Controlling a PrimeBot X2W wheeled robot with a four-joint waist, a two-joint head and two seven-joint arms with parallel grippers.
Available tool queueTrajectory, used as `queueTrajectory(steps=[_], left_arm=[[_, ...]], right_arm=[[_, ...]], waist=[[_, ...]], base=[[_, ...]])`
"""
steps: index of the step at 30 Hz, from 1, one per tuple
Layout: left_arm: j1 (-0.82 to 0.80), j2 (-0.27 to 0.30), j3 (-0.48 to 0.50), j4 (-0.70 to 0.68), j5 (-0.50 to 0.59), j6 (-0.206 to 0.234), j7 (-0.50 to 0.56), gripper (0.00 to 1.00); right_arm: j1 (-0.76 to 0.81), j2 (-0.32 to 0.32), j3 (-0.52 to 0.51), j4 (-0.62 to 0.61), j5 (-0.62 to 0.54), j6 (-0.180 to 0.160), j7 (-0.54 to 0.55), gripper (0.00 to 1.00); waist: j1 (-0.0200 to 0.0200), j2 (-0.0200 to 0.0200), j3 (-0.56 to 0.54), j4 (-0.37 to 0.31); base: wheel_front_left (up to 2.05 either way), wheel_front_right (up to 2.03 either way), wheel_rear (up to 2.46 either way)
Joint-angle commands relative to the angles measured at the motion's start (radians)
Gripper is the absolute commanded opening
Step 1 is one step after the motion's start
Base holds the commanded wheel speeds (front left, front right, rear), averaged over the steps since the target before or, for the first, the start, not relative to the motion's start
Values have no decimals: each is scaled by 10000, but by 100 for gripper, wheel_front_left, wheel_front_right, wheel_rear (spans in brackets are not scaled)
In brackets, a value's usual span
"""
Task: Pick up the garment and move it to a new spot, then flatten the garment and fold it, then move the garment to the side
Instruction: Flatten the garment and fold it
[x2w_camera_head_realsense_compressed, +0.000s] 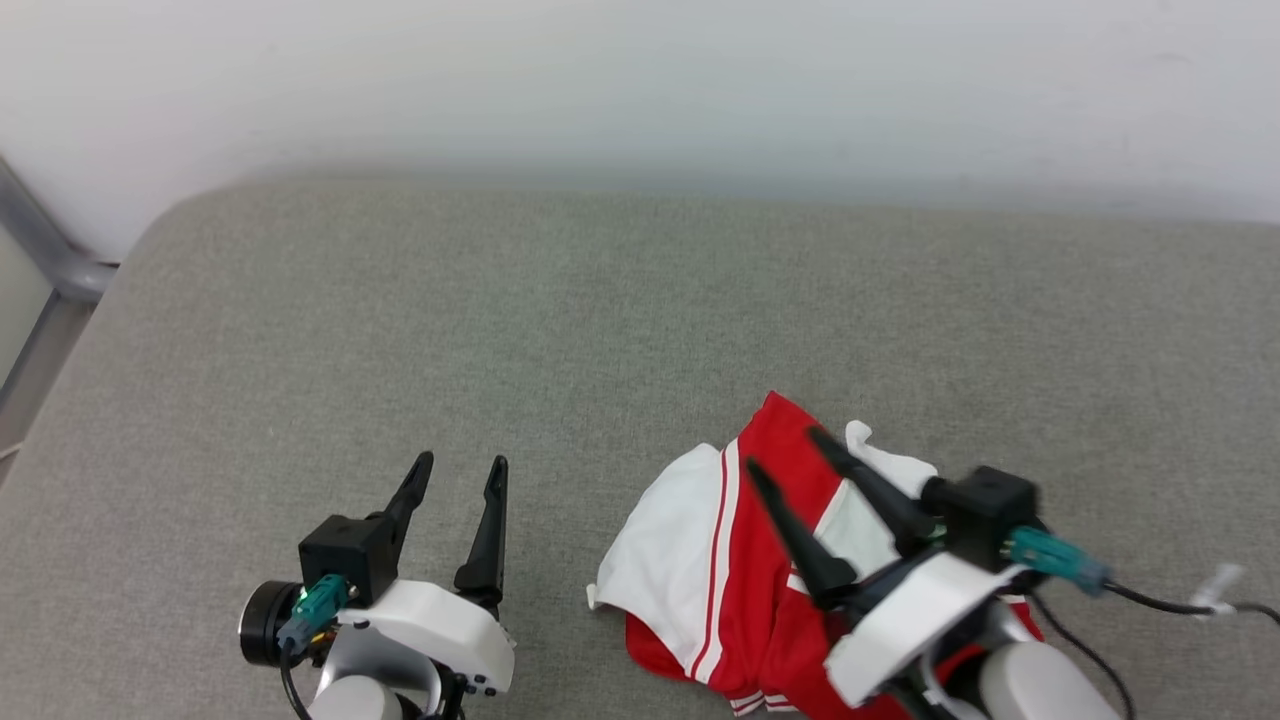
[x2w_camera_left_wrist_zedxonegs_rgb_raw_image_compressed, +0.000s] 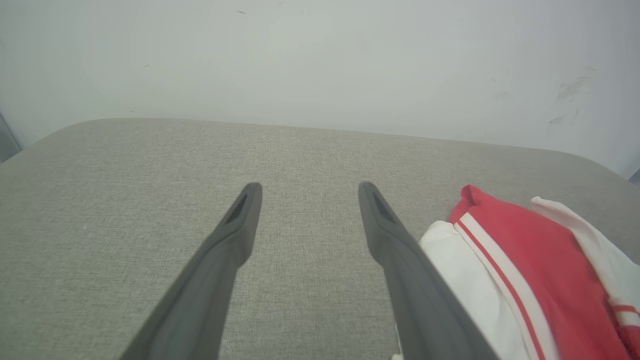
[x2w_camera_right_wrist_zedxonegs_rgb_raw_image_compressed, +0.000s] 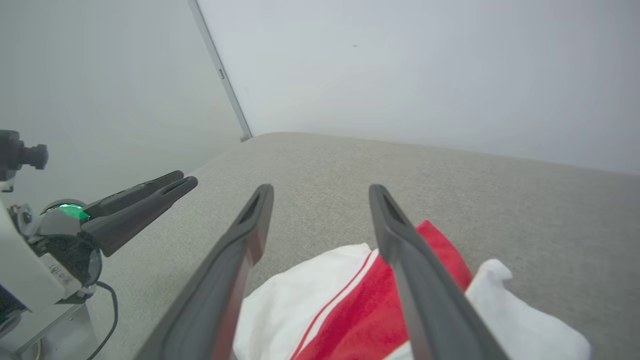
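The garment (x2w_camera_head_realsense_compressed: 720, 560) lies crumpled on the grey cushion at the lower right, red cloth with white sleeves and red-white trim; its print is hidden. It also shows in the left wrist view as a red and white heap (x2w_camera_left_wrist_zedxonegs_rgb_raw_image_compressed: 520, 280), and under my right fingers as the garment (x2w_camera_right_wrist_zedxonegs_rgb_raw_image_compressed: 320, 305). My right gripper (x2w_camera_head_realsense_compressed: 785, 450) hangs open just above the heap, nothing between its fingers. My left gripper (x2w_camera_head_realsense_compressed: 462, 462) stands open over bare cushion to the left of the garment, fingers apart and holding nothing.
The grey fabric cushion (x2w_camera_head_realsense_compressed: 600, 320) spreads wide behind and left of the garment, with a pale wall (x2w_camera_head_realsense_compressed: 640, 80) at its far edge. A grey metal frame (x2w_camera_head_realsense_compressed: 45, 250) stands at the far left. A cable (x2w_camera_head_realsense_compressed: 1180, 605) trails from my right wrist.
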Motion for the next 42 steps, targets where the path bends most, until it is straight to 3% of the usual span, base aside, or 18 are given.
queueTrajectory(steps=[1, 14, 24, 27, 31, 37, 42], left_arm=[[154, 70, -20, -4, -27, 60, 14, 100], [647, 236, -22, -366, -134, 284, 169, 100], [497, 317, -30, -520, -177, 337, 198, 100], [396, 306, -47, -541, -153, 327, 200, 100], [178, 273, -100, -540, -106, 261, 201, 100], [-163, 181, -166, -482, -74, 132, 93, 100], [-418, 49, -249, -380, -51, -3, 13, 100]], right_arm=[[304, 111, -448, -100, -255, -7, -123, 100], [2459, 641, -4701, -1410, -1569, -7, 476, 100], [3206, 770, -5900, -2167, -1661, -6, 1933, 100], [3204, 749, -5918, -1879, -1311, -7, 2797, 100], [2574, 138, -5397, -1644, -812, -6, 4273, 100], [1304, -937, -3695, -1812, -71, -7, 6184, 100], [38, -1605, -2210, -1670, 431, -7, 7016, 100]], waist=[[0, 0, -209, -97], [0, 0, -640, -507], [0, 0, -394, -724], [0, 0, -283, -733], [0, 0, -31, -645], [0, 0, 376, -337], [0, 0, 712, 10]], base=[[0, 0, 0], [0, 0, 0], [0, 0, 0], [0, 0, 0], [0, 0, 0], [0, 0, 0], [0, 0, 0]])
